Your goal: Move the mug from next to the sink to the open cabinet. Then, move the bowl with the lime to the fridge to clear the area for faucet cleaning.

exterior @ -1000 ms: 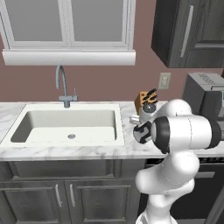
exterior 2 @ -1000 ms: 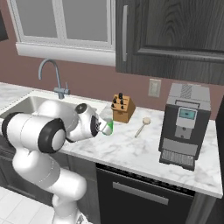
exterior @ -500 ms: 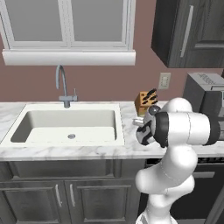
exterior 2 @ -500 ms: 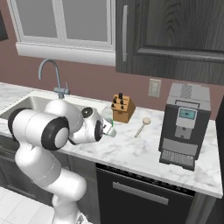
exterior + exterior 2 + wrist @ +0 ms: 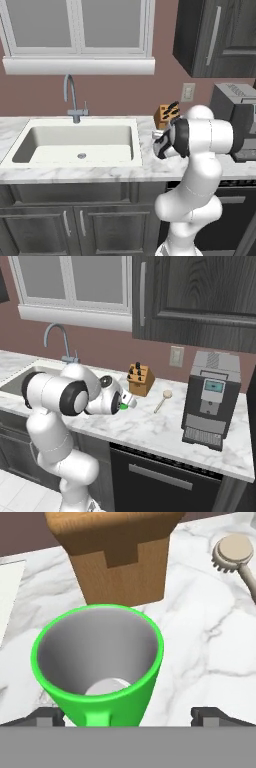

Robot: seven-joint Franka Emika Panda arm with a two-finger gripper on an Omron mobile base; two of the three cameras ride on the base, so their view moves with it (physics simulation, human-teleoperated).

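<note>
One landmark serves me for everything: the wooden knife block (image 5: 117, 554) on the marble counter (image 5: 210, 647). From largest down, the sink (image 5: 77, 142) lies a short way to the block's left, set into the same counter. The mug (image 5: 100, 667) stands upright just in front of the block, near it but apart, its mouth facing my hand camera and its handle turned toward me. A pale wooden brush (image 5: 235, 554) lies beside the block on the other side.

My gripper (image 5: 127, 716) sits low over the mug, fingers spread wider than its body; one dark fingertip (image 5: 47, 716) shows on each flank, and neither seems to touch the wall. It holds nothing.

I judge the mug rigid, light and glossy, so likely slippery, and it could tip or skate if nudged off centre. I would take it across the body below the rim, fingers either side of the handle, and close gently but fully before lifting.
</note>
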